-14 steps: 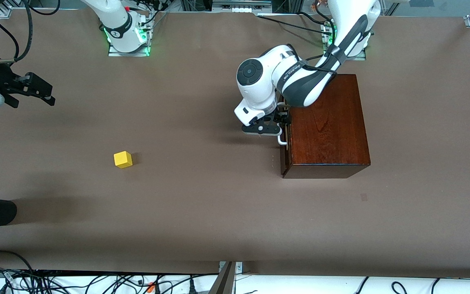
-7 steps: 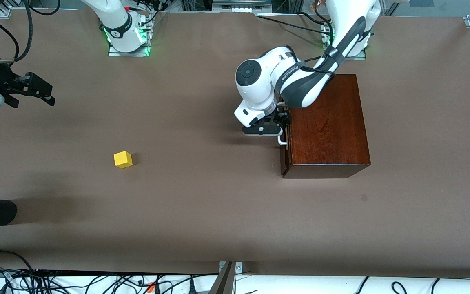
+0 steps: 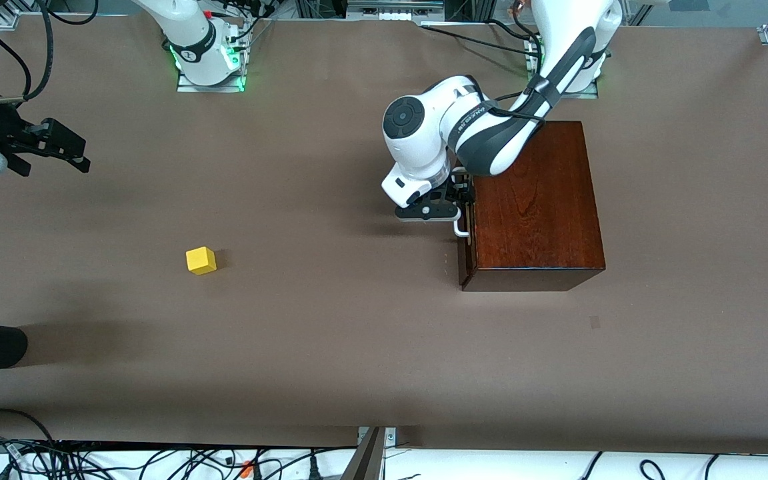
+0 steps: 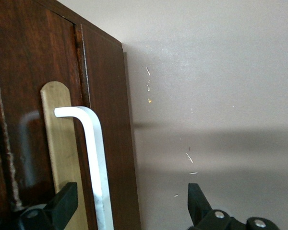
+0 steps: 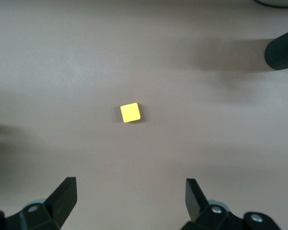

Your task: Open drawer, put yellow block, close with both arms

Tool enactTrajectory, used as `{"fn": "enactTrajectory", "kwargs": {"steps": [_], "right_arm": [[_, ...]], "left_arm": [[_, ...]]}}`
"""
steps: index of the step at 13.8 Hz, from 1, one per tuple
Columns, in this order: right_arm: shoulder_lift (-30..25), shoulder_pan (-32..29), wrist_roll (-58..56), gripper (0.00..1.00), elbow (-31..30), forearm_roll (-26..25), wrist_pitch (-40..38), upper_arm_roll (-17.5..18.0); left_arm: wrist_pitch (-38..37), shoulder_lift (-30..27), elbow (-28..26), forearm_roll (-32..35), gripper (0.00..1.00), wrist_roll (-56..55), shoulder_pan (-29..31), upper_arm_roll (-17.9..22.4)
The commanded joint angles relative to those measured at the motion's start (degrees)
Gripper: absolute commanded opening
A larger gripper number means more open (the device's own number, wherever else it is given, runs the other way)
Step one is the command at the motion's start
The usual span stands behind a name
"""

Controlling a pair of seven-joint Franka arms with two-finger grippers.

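Yellow block [image 3: 201,260] sits lower left of the front view, drawer [image 3: 466,233] shut at centre right with left gripper [image 3: 457,208] spread astride its handle [image 4: 95,158]: clamp squarely, then pull straight; right gripper [image 5: 129,201] waits, spread, upper left.

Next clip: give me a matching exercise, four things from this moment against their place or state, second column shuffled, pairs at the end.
Things:
1. left pincer
2. right pincer
3. yellow block
4. drawer

States:
A. shut in the wooden box
B. open, straddling the white handle
C. lies alone on the table, toward the right arm's end
D. open, waiting in the air above the table's edge at the right arm's end

Pairs: 1-B, 2-D, 3-C, 4-A
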Motion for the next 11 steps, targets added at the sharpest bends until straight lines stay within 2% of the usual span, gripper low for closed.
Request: {"fn": "enactTrajectory", "kwargs": {"steps": [1,4,11], "right_arm": [[0.3,-0.7,-0.9,1.0,1.0,1.1,-0.9,0.3],[0.3,-0.7,-0.9,1.0,1.0,1.1,-0.9,0.3],[0.3,-0.7,-0.9,1.0,1.0,1.1,-0.9,0.3]], "left_arm": [[0.8,1.6,0.1,2.1,1.0,-1.6,-0.3,-0.2],[0.8,2.1,0.1,4.0,1.0,-3.2,-0.3,-0.3],[0.7,2.1,0.8,3.8,1.0,-3.4,-1.0,-0.5]]}}
